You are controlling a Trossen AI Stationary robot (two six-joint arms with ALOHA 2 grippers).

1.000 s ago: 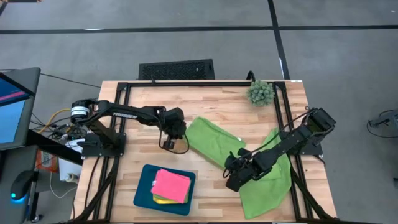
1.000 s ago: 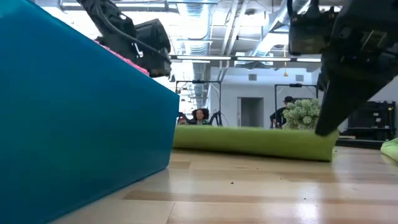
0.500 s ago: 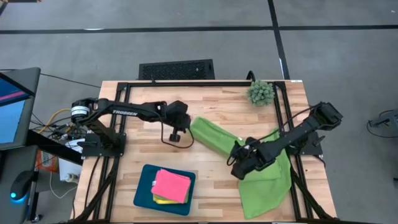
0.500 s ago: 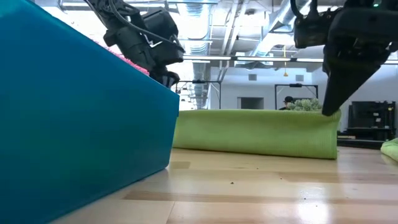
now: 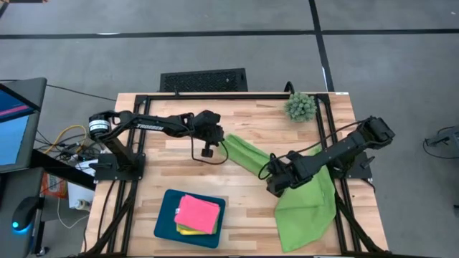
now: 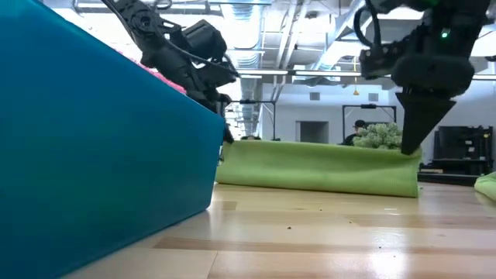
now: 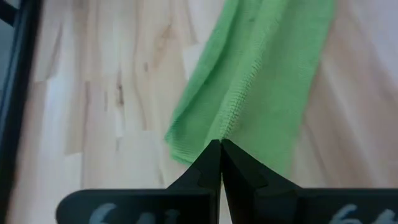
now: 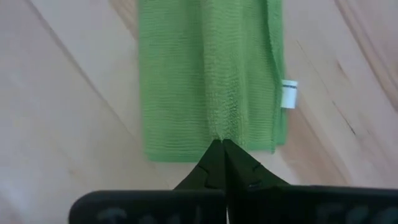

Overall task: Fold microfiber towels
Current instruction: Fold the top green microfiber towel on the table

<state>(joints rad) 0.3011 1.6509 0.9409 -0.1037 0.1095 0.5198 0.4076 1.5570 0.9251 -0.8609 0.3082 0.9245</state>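
At mid-table, between the two arms, a lime green towel is lifted by its two ends, the left gripper pinched tight on one end and the right gripper pinched tight on the other.

Lime green towel, pink towel, teal tray.

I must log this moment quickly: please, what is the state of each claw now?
Left claw: closed, pinching one end of the green towel.
Right claw: closed, pinching the other end of the same towel.
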